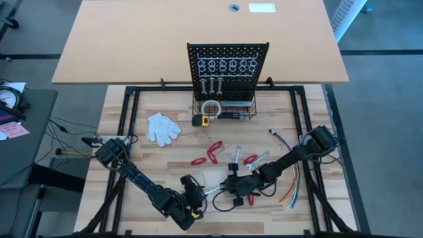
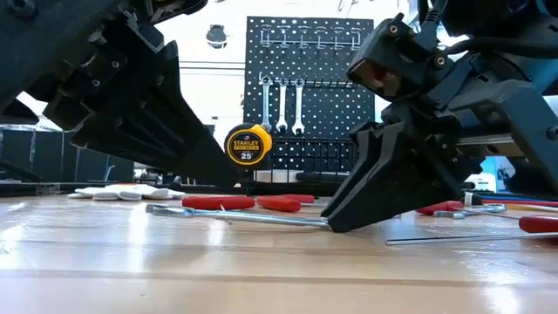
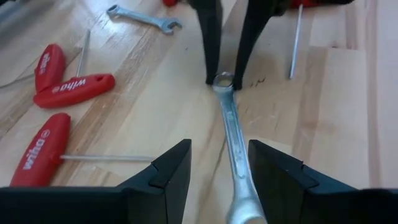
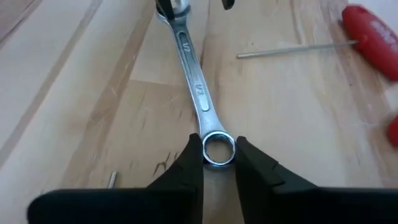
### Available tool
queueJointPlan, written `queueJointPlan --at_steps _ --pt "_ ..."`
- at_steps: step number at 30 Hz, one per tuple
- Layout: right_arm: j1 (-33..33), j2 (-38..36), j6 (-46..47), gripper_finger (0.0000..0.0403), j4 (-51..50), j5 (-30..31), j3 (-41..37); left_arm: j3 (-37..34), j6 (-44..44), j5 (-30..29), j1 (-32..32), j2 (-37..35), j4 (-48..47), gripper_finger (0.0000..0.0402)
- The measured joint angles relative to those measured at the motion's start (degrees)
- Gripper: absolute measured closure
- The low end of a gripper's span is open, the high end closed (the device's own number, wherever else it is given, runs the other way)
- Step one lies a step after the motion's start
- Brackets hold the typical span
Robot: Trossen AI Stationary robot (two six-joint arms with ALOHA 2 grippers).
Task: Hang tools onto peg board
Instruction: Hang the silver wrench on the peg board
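A slim silver wrench (image 1: 216, 190) lies on the wooden table between my two grippers. My right gripper (image 4: 219, 147) is shut on its ring end. My left gripper (image 3: 219, 163) stands open, and the wrench's open-jaw end (image 3: 244, 208) runs back between its fingers. The black peg board (image 1: 228, 66) stands upright at the far side, with three wrenches (image 2: 281, 103) hanging on it. Two other wrenches and several red-handled tools (image 3: 73, 87) lie loose on the table. My right gripper pinches the wrench's ring end (image 4: 208, 138) between its two fingertips (image 4: 189, 165), one on each side of the ring. The fingers slant down from the table's right side and lie in line with the shaft. The ring end rests on the table. My left gripper may touch the wrench's open-jaw end; I cannot tell.
A white glove (image 1: 162, 127) lies at the left. A yellow tape measure (image 1: 203, 120) sits beside the wire basket (image 1: 225, 111) at the board's foot. Coloured wires (image 1: 294, 185) lie at the right. A thin metal rod (image 4: 292, 50) lies near the wrench.
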Motion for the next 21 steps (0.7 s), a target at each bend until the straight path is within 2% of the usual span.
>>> queueJointPlan --at_steps 6,13,18,21 --pt "0.14 -1.27 -1.11 0.0352 0.7 -0.42 -0.18 0.02 3.63 0.0 0.21 0.0 1.44 0.0244" --pt "0.21 -1.16 -0.3 0.0381 0.98 -0.5 -0.15 -0.98 -0.46 2.81 1.76 1.5 2.18 0.0244" --pt "1.53 -1.46 -1.11 0.0396 6.82 2.02 -0.32 -1.73 -2.67 3.06 2.75 1.84 2.78 0.0244" --pt "1.35 -1.62 -0.49 0.0397 12.86 2.16 -0.19 -1.81 0.08 3.03 3.07 1.86 4.55 0.0244"
